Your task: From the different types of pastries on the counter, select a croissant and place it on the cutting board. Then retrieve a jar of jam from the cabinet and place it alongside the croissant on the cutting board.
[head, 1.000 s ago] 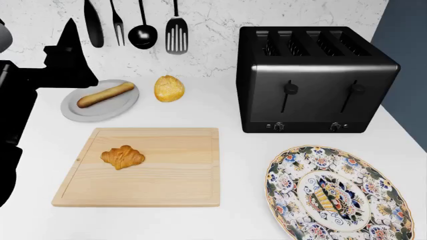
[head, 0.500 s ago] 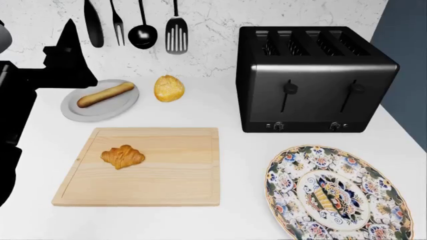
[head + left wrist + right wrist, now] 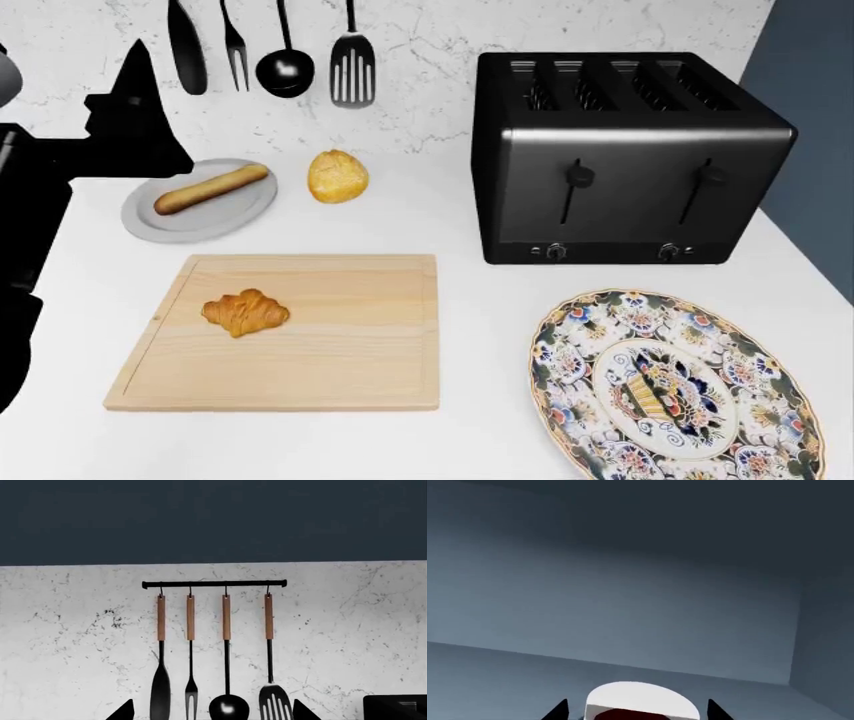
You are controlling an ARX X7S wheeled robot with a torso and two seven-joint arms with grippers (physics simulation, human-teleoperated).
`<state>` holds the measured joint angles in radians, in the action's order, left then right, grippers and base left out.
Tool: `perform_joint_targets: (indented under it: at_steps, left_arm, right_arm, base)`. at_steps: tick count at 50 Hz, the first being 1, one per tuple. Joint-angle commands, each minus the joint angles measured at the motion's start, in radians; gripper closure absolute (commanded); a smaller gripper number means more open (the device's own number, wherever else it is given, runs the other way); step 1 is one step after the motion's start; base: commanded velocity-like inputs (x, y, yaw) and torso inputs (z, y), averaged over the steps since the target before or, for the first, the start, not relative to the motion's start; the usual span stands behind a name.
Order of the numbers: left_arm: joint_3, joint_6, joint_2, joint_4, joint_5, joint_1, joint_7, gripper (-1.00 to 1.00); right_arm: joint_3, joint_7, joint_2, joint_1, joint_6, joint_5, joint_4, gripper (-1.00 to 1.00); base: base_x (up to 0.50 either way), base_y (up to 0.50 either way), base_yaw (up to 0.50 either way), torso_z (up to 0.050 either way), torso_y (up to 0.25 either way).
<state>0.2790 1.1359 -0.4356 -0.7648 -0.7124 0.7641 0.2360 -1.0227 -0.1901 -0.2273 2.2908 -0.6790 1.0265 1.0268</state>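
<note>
The croissant [image 3: 246,312] lies on the left part of the cutting board [image 3: 334,360] on the white counter [image 3: 467,290]. The brown bread stick [image 3: 210,190] lies on a grey plate, and the round bun [image 3: 339,176] sits beside it. In the right wrist view, the jar of jam [image 3: 642,702], with its white lid and dark red contents, sits between the fingers of my right gripper [image 3: 638,711] inside a dark cabinet. A small gap shows on each side. My left gripper [image 3: 212,712] is open and empty, facing the hanging utensils.
A black toaster [image 3: 627,160] stands at the back right. A floral plate [image 3: 674,385] lies at the front right. Several black utensils [image 3: 280,55] hang on the marble wall. My left arm [image 3: 67,170] is a black shape at the left edge.
</note>
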Motion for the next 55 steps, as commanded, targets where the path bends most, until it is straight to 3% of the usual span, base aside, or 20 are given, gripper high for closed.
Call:
perform_joint_targets:
  at_steps: [1, 2, 14, 37, 55]
  left_arm:
    - [0.002, 0.003, -0.003, -0.003, -0.009, 0.000, 0.008, -1.00]
    - [0.003, 0.004, -0.003, -0.003, -0.010, 0.000, 0.009, -1.00]
    - [0.001, 0.001, -0.006, -0.001, -0.014, 0.001, 0.013, -1.00]
    - [-0.004, 0.001, -0.007, -0.003, -0.028, 0.006, 0.028, -1.00]
    - [-0.015, -0.013, -0.011, 0.004, -0.029, 0.003, 0.031, -1.00]
  right_arm:
    - [-0.137, 0.049, 0.037, -0.141, -0.108, 0.255, 0.110, -1.00]
    - [-0.135, 0.047, 0.036, -0.141, -0.107, 0.256, 0.110, 1.00]
    - [-0.092, -0.038, -0.032, -0.130, -0.092, 0.283, -0.007, 1.00]
    - [0.029, -0.215, -0.259, -0.016, -0.093, 0.347, -0.482, 1.00]
    - [0.090, -0.241, -0.311, 0.037, 0.006, 0.235, -0.633, 1.00]
  base:
    - [0.02, 0.00, 0.00, 0.000, 0.000]
    - [0.00, 0.00, 0.00, 0.000, 0.000]
    - [0.00, 0.00, 0.00, 0.000, 0.000]
    - [0.00, 0.00, 0.00, 0.000, 0.000]
    - [0.00, 0.00, 0.00, 0.000, 0.000]
